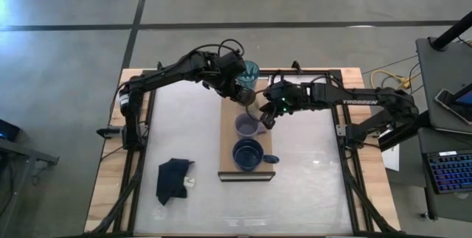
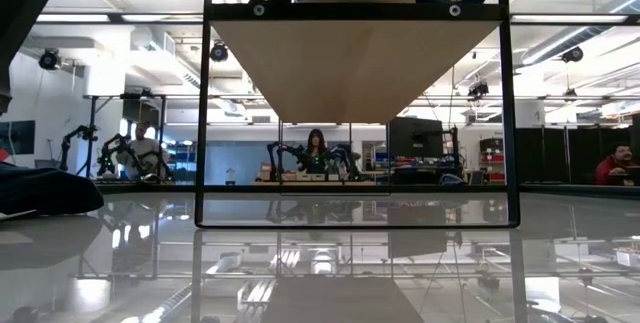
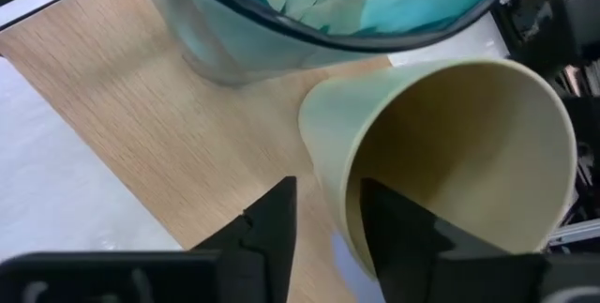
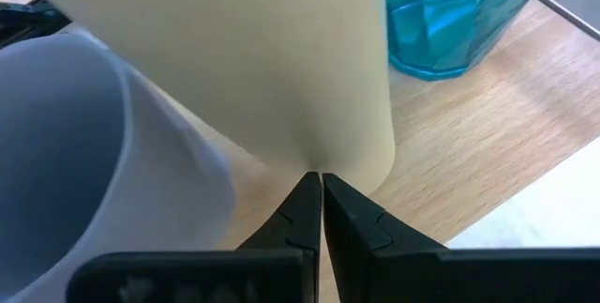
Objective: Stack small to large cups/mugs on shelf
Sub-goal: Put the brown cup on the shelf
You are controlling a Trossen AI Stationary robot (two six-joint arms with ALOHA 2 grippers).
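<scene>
On the shelf [image 1: 227,146], a light wooden board, the teal tumbler [image 1: 249,72] stands at the far end. The lavender mug [image 1: 247,125] stands mid-board and the dark blue mug [image 1: 248,154] at the near end. My left gripper [image 1: 247,99] reaches in from the far left and is partly open at the cream cup [image 3: 450,153], which tilts between tumbler and lavender mug. My right gripper [image 1: 267,119] comes from the right, shut, with its tips at the cup's lower end. In the right wrist view the lavender mug [image 4: 66,153] sits beside the cream cup [image 4: 253,68]. My left gripper's parted fingers straddle the cream cup's wall at the rim [image 3: 339,186], one finger inside the cup and one outside. The cup is tilted with its mouth toward the wrist camera. Its lower edge shows in the right wrist view, but whether it rests on the board I cannot tell. My right gripper [image 4: 315,195] is shut, and its fingertips meet the cream cup's outer wall at the bottom edge [image 4: 314,158], slanting down from the table's right. The cup leans away above the tips.
A black cloth [image 1: 173,179] lies on the white tabletop left of the board, a small pale scrap [image 1: 190,182] beside it. The teal tumbler [image 3: 281,22] stands close behind the cream cup. The table's black frame [image 1: 140,149] runs along both sides. People sit in the room beyond.
</scene>
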